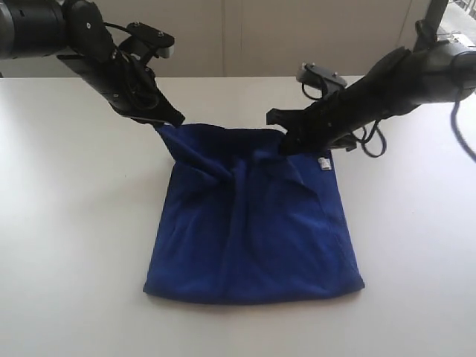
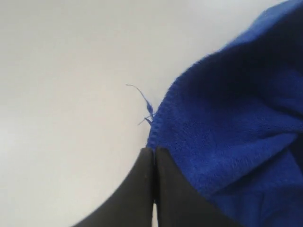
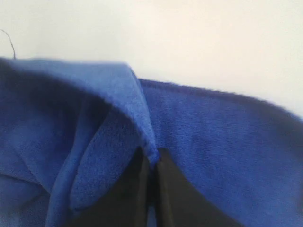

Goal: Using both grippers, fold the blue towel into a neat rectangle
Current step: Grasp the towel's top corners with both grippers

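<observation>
Both arms are angled down and inward; left gripper point(image 1: 175, 119) jaws are clamped on towel point(image 1: 253, 230) corner, right gripper point(image 1: 286, 146) jaws are clamped on its far edge.

The right claw point(image 3: 151, 160) rises from the bottom middle of the frame, its two black fingers point(image 3: 182, 201) pressed together with only a thin seam between them. At their tips they pinch a raised ridge of the blue towel point(image 3: 227, 142), which climbs from the tips toward the upper centre. The soft, blurred cloth fills the left, the bottom and the right of the frame (darker in the folds at lower left). Above it the pale worktop point(image 3: 199, 38) spans the top. A thin dark thread point(image 3: 8, 45) curls at the upper left edge.
</observation>
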